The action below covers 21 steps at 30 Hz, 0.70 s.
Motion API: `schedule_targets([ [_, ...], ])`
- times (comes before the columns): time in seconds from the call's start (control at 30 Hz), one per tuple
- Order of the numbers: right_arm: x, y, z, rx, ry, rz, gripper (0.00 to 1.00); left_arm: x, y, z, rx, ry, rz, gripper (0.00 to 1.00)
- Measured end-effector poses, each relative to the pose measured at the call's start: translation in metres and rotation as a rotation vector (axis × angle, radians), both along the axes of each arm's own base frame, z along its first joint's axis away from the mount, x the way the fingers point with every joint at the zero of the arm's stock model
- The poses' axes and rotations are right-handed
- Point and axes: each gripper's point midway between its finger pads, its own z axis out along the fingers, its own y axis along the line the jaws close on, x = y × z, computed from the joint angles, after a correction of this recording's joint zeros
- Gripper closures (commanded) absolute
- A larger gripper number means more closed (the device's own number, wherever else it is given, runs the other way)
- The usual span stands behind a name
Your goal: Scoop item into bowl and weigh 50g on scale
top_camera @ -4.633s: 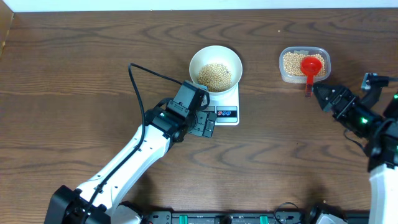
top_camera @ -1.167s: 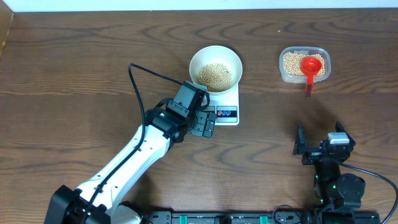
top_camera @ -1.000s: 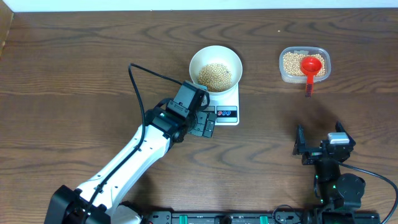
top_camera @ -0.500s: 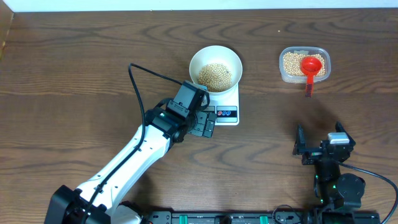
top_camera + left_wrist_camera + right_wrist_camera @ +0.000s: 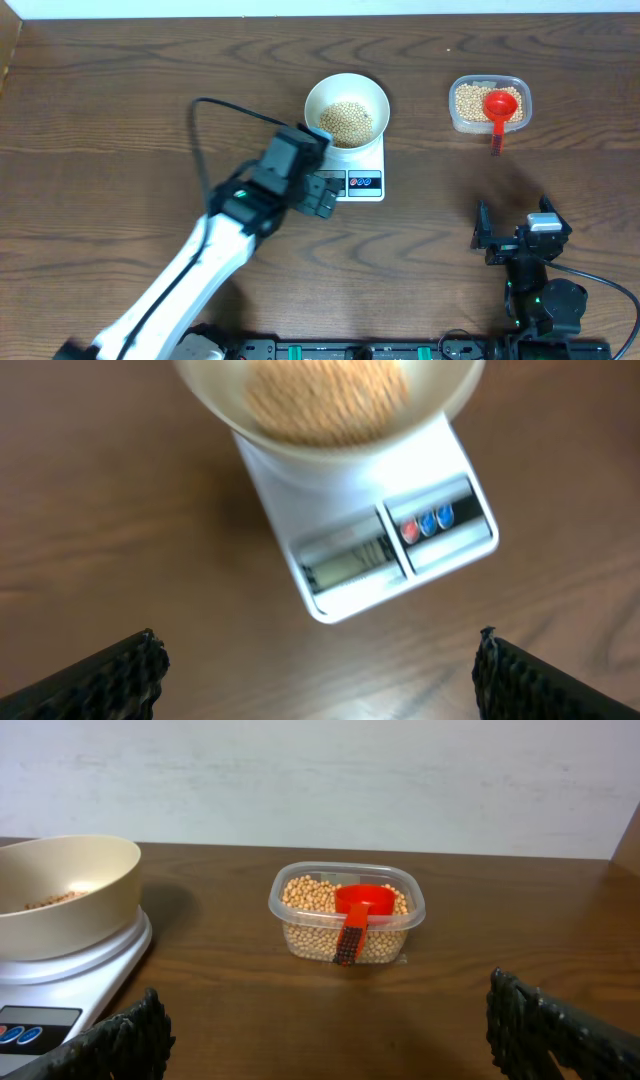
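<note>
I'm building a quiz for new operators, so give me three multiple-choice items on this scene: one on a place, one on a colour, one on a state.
1. Relative to the scale, the bowl stands:
A. on top of it
B. to its left
C. in front of it

2. The scoop is:
A. blue
B. green
C. red

3. The right pincer is:
A. shut on the scoop
B. open and empty
C. shut on the bowl

Answers:
1 A, since the overhead and right wrist views show the bowl resting on the scale's platform.
2 C, since both of those views show it bright red.
3 B, since its fingers sit wide apart at the edges of the right wrist view, with nothing between them.
</note>
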Motion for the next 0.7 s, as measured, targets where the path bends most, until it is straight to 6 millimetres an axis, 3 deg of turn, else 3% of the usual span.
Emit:
schedule_targets([
  [0.1,0.000,0.000,0.000,0.000,0.000,0.000,0.01,0.007,0.026,0.032,-0.043,-0.089,0.056,0.00],
  [0.33,0.000,0.000,0.000,0.000,0.000,0.000,0.01,0.012,0.075,0.077,-0.140,-0.264,0.170,0.00],
  [0.7,0.000,0.000,0.000,-0.002,0.000,0.000,0.01,-0.031,0.117,0.073,-0.229,-0.552,0.256,0.00],
])
